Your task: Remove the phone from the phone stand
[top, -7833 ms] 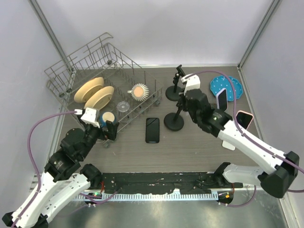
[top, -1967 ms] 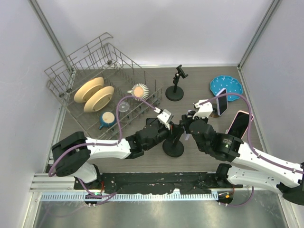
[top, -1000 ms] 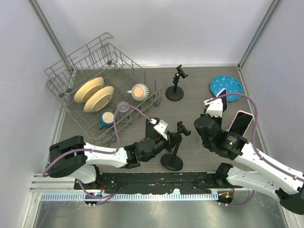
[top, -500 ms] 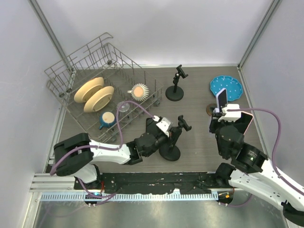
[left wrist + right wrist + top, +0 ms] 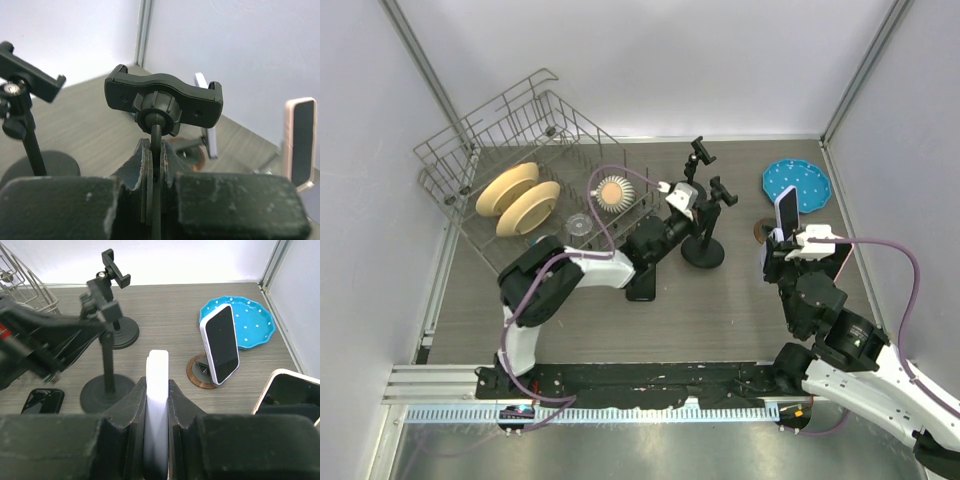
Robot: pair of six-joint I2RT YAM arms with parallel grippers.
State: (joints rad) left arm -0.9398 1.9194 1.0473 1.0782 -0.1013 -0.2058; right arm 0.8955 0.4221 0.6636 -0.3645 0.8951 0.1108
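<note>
**Status.** The phone stand has an empty cradle, both clamp arms bare. The left gripper is closed tight on the stand's thin stem, just below the ball head. From above, the stand's round base looks to rest on the table, but contact cannot be confirmed.

**Phone.** The phone is white, upright and edge-on, pinched in the right gripper. It is to the right of the stand and well apart from it, nearer the arm bases. The extraction itself reads as done. The step in hand is parking the phone and freeing the stand.

**Around the stand.**
- 2nd stand: just behind it.
- Black phone: flat on the table to its left.
- Propped phone: on a round puck to its right, with the blue plate beyond.
- Pink-cased phone: farther right again.

**Doing it well.**
1. Tilt the white phone flat before release, since set down on its edge it would likely topple.
2. Choose bare table right of the stand, short of the propped phone. That one and the pink-cased phone both look easy to knock.
3. Confirm the base sits flat, then part the left fingers without dragging the stem. Back off away from the 2nd stand.
</note>
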